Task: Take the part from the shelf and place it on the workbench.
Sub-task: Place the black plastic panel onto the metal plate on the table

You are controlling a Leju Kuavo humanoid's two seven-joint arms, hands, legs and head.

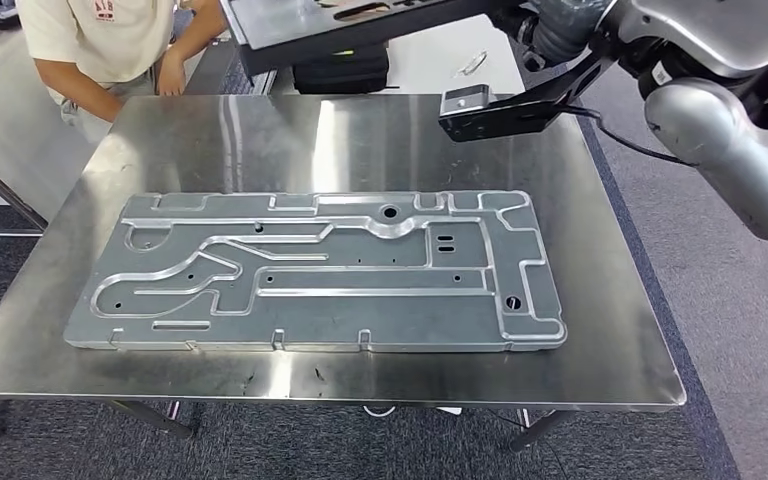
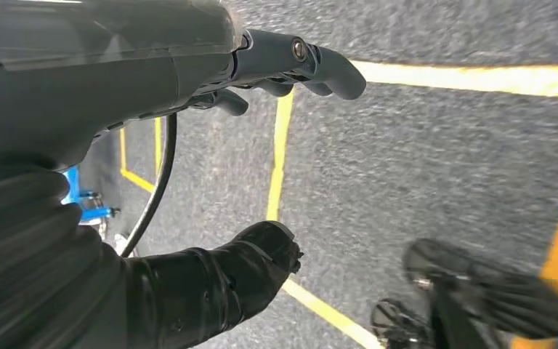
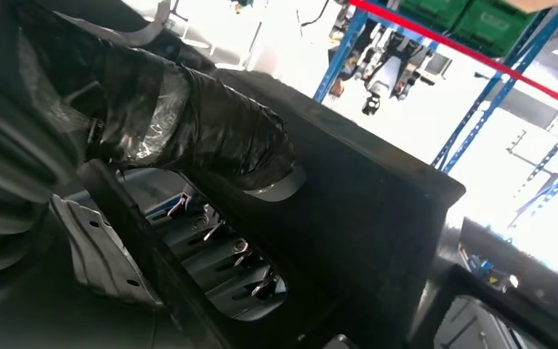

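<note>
- Workbench (image 1: 600, 330): steel top, in front of us and below our raised right arm (image 1: 730, 130).
- Machined plate (image 1: 320, 270): a large flat metal plate lying flat on the workbench, well below and to the left of our right hand; nothing touches it.
- Part (image 1: 360, 25): dark flat panel held up at the far edge of the workbench, above the table surface. In the right wrist view, the part (image 3: 363, 211) is gripped by our right hand (image 3: 211, 138), thumb on one face, fingers (image 3: 240, 254) through a cutout.
- Left hand (image 2: 261, 94): hangs over grey floor with yellow lines, fingers loosely curled and apart, holding nothing; well away from the part.
- Person (image 1: 110, 45): light shirt, beyond the workbench's far left corner.
</note>
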